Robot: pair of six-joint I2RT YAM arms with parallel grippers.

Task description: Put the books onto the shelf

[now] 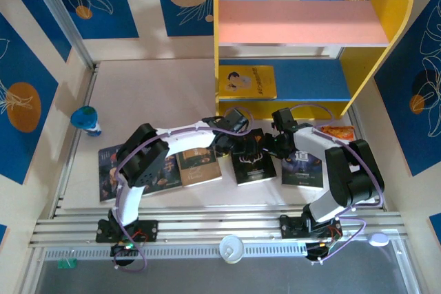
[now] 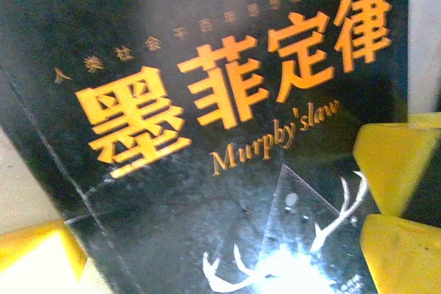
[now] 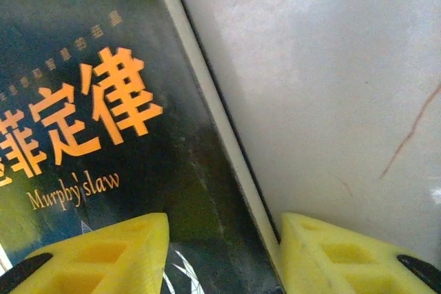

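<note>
Nearest, toward the front of the table [image 1: 138, 94], five thin books lie flat in a row: two dark books [image 1: 109, 170] at the left, partly under the left arm, then a brown book [image 1: 200, 165], a black book with white antlers [image 1: 253, 166], and another dark book [image 1: 302, 169] at the right end. Both grippers meet low over the black book. The left gripper [image 2: 213, 225] is spread wide, its yellow fingers [image 2: 389, 163] far apart above the cover and its orange title. The right gripper [image 3: 224, 259] is parted less widely, one finger above the cover, the other above bare table, with the book's edge between them; whether they touch anything cannot be told. Just beyond the right arm lies an orange snack packet [image 1: 337, 131]. Farthest back stands the shelf [image 1: 303, 22], with a yellow book [image 1: 247, 82] lying flat on its blue lower board.
</note>
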